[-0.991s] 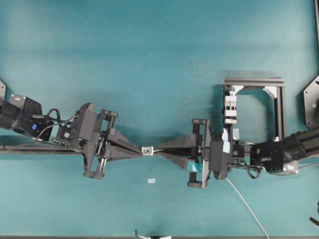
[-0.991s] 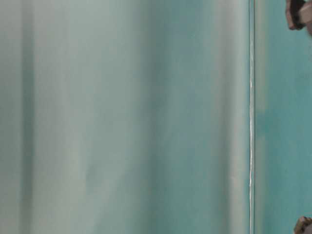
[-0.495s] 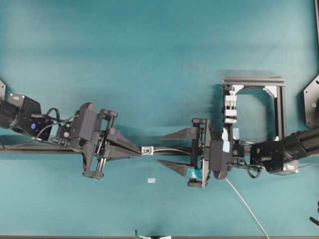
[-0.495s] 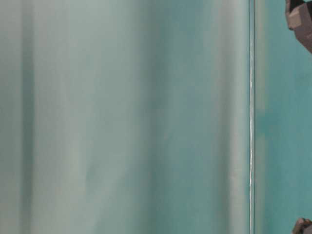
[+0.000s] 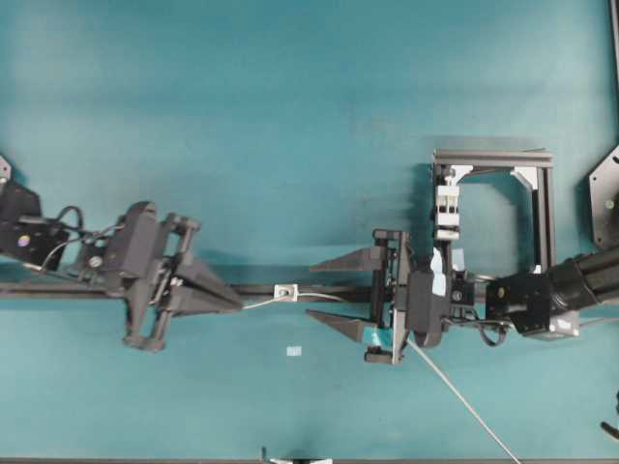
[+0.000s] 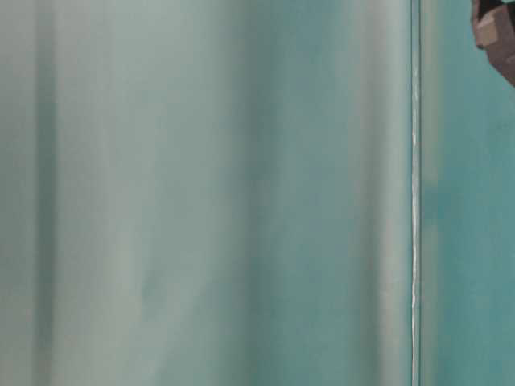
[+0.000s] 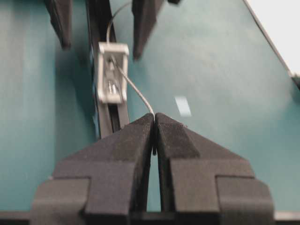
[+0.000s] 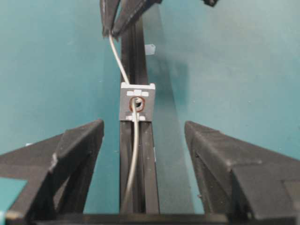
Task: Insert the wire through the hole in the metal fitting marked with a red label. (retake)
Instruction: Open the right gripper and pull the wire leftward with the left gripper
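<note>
The small silvery metal fitting (image 5: 284, 290) sits on a black rail (image 5: 319, 288) between my two grippers. Its hole (image 8: 138, 103) is ringed in red. The thin silver wire (image 5: 259, 302) passes through that hole. It runs on to the right under my right arm, and its tail (image 5: 464, 404) trails to the lower right. My left gripper (image 5: 242, 305) is shut on the wire's end (image 7: 136, 91), a short way left of the fitting (image 7: 112, 72). My right gripper (image 5: 309, 290) stands open astride the rail and the wire (image 8: 133, 150), just right of the fitting (image 8: 137, 104), touching neither.
A black frame (image 5: 542, 208) with a white clamp block (image 5: 445, 208) stands at the right. A small white scrap (image 5: 294, 351) lies on the teal table in front of the fitting. The table-level view is a teal blur.
My right gripper has opened and let go of the wire. My left gripper has moved left with the wire's end in it, drawing more wire through the fitting.
</note>
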Controlling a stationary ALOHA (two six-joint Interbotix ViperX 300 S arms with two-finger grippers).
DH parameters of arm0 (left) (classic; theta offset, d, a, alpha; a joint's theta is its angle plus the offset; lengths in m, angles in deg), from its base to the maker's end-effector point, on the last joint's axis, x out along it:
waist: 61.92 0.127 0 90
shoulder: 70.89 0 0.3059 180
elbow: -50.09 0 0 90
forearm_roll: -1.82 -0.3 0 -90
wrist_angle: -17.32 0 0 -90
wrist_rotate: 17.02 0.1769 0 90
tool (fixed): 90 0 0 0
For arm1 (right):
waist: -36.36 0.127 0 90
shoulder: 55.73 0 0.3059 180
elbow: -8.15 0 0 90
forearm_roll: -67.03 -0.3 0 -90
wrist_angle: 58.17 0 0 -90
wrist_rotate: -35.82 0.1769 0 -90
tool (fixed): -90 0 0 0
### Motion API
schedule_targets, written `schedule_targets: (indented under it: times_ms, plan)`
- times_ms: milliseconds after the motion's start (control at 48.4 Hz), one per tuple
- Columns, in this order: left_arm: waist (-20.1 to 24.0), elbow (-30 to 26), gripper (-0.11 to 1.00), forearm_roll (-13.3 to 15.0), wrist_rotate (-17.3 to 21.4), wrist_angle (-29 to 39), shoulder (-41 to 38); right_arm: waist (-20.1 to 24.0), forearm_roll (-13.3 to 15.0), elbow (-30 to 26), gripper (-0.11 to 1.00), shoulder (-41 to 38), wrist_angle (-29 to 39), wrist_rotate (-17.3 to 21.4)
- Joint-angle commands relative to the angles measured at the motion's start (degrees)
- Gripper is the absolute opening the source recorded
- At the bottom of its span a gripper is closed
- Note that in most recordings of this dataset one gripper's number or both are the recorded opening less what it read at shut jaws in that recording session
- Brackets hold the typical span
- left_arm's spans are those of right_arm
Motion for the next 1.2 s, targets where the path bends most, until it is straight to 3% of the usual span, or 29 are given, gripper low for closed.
schedule_targets:
  times_ms: [0,681,1177]
  plan:
    - [-0.8,1.5,-0.10,-0.3,0.1,-0.2,2.5,-0.1,0.1,-0.3,0.77,2.0,-0.2,-0.2]
    - [-3.7,10.5,-0.10,-0.5,0.2,1.8,9.0,-0.1,0.1,-0.4,0.76,2.1,0.5,-0.1]
    - [-3.0,10.6,-0.10,-0.5,-0.1,9.4,13.1,-0.1,0.1,-0.5,0.76,2.0,0.5,-0.1]
